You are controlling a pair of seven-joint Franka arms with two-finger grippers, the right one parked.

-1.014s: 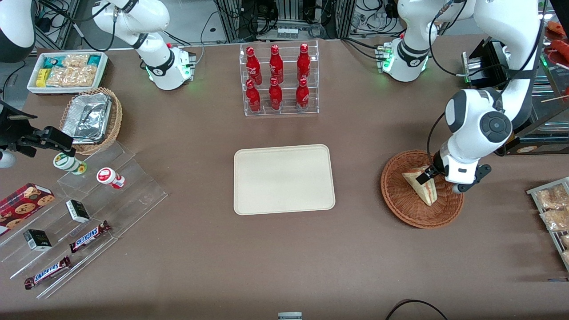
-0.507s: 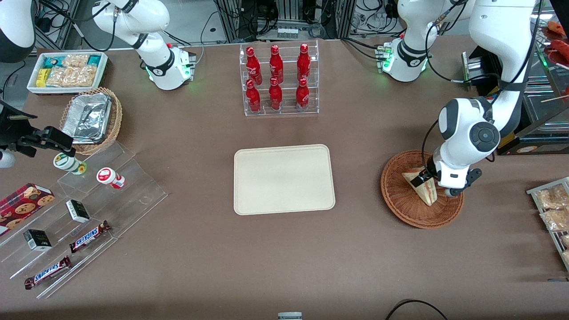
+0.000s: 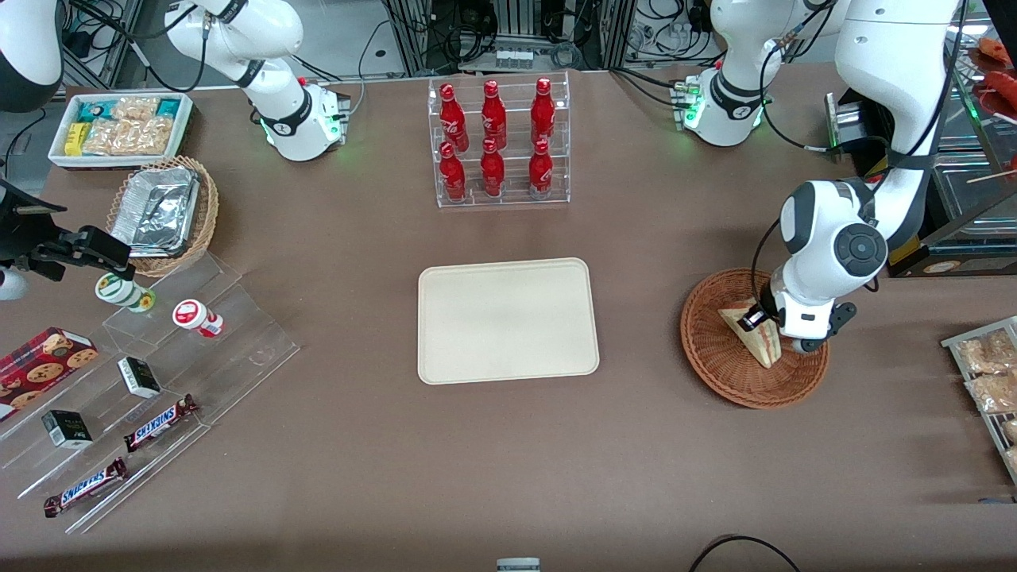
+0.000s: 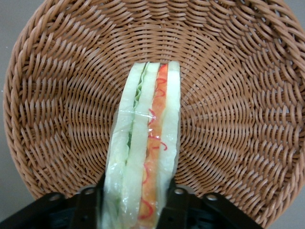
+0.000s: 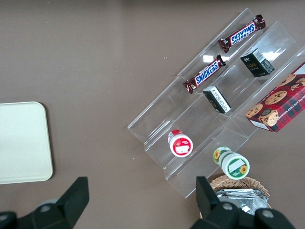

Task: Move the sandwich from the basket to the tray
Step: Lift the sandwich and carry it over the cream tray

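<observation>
Your end effector is down in the basket, its fingers straddling the sandwich and pressed to both bread faces, so judge it clamped on the sandwich. The wedge stands on edge, its long axis running straight out from the wrist. The tray lies well apart, toward the table's middle and the parked arm's end.

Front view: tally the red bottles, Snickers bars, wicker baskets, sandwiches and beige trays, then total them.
red bottles: 6
Snickers bars: 2
wicker baskets: 2
sandwich: 1
beige tray: 1
Total: 12
gripper: clamped on the sandwich in the reddish basket.
</observation>
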